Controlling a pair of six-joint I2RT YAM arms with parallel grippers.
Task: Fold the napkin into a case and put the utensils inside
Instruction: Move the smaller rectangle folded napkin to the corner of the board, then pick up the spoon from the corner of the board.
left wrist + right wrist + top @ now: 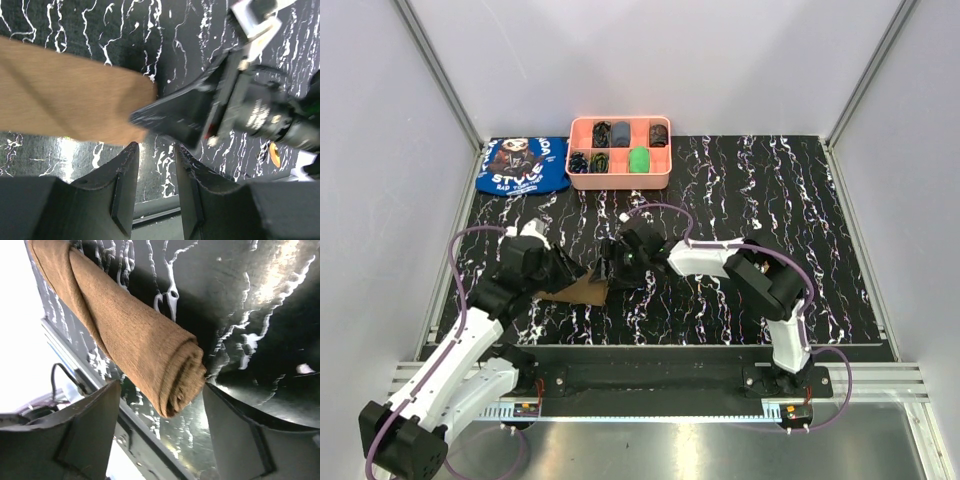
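- Standing at the near edge, the white-and-black left arm (470, 340) and right arm (780, 290) both lean in over the black marble-patterned table (800, 200) toward a spot left of centre.
- The left gripper (156, 150) hovers well above the table with its jaws partly spread. Only bare tabletop shows in the gap between them, and they pinch nothing.
- Just ahead of that gripper lies the olive-brown cloth napkin (145, 340), folded over into a thick, narrow band. It rests flat on the table close to the near edge, between the two grippers.
- The right gripper (161, 385) has its jaws spread wide, one on each side of the layered end of the napkin. One dark finger (235, 420) sits just beside the cloth, the other stands clear of it, and the end is not pinched.
- From the left wrist view, a dark finger of the right gripper reaches the end of the band.
- Against the far edge sits a pink plastic compartment tray (618, 183) with small dark items and one green item (638, 160) in it.
- Just beside the tray on its left lies a blue cloth with white lettering (523, 165).
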